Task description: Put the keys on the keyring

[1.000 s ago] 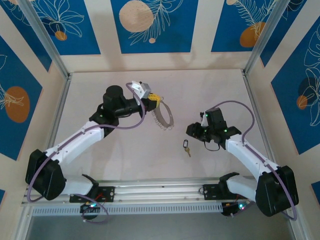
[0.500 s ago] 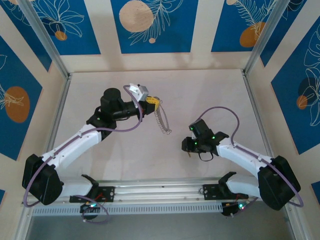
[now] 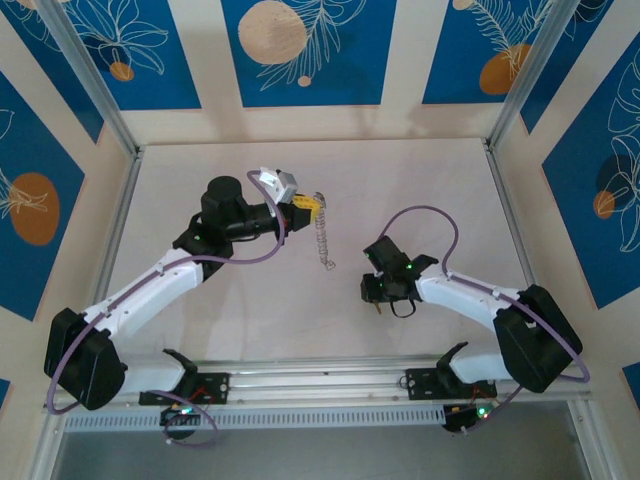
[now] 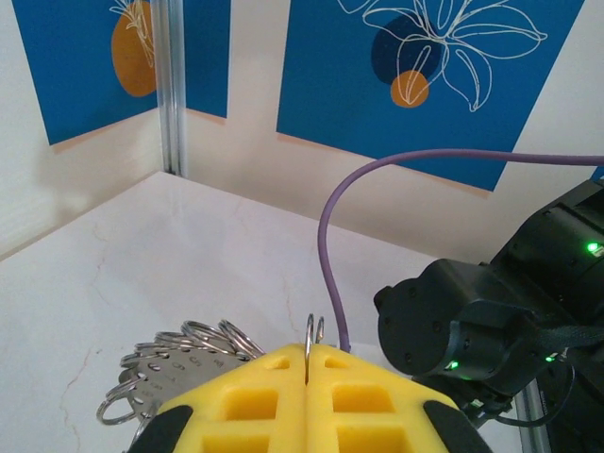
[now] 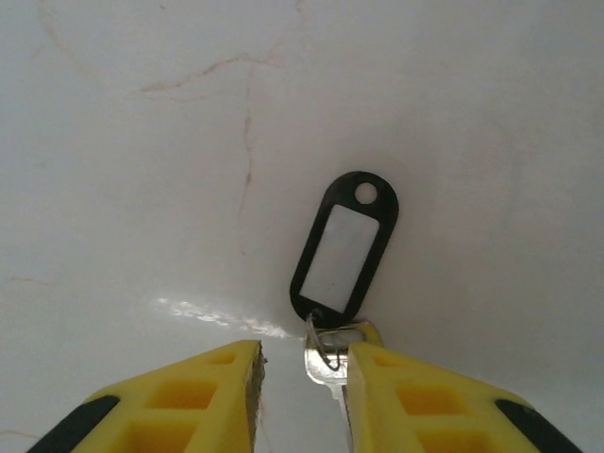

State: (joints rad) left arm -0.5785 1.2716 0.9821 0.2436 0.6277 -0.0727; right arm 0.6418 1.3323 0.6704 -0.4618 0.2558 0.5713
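The keys [image 5: 344,247] lie flat on the white table: a black oblong tag with a pale centre, and a short metal key on a small ring at its near end. My right gripper [image 5: 302,366] is open and low over them. The metal key sits between its yellow pads [image 5: 415,396], against the right one, with a gap to the left one. In the top view this gripper [image 3: 376,291] is right of centre. The keyring [image 3: 323,240], a silvery loop with many small rings on its edge, hangs edge-on from my left gripper [image 3: 308,203]. That gripper [image 4: 309,363] is shut on the keyring's wire [image 4: 309,332].
The right arm's black wrist [image 4: 481,316] and purple cable [image 4: 326,236] stand just beyond the left gripper. Blue-and-cream walls enclose the table on three sides. A metal rail [image 3: 320,375] runs along the near edge.
The right arm swung left and down over the keys, and its jaws narrowed a little. The keyring went from a visible loop to hanging edge-on.
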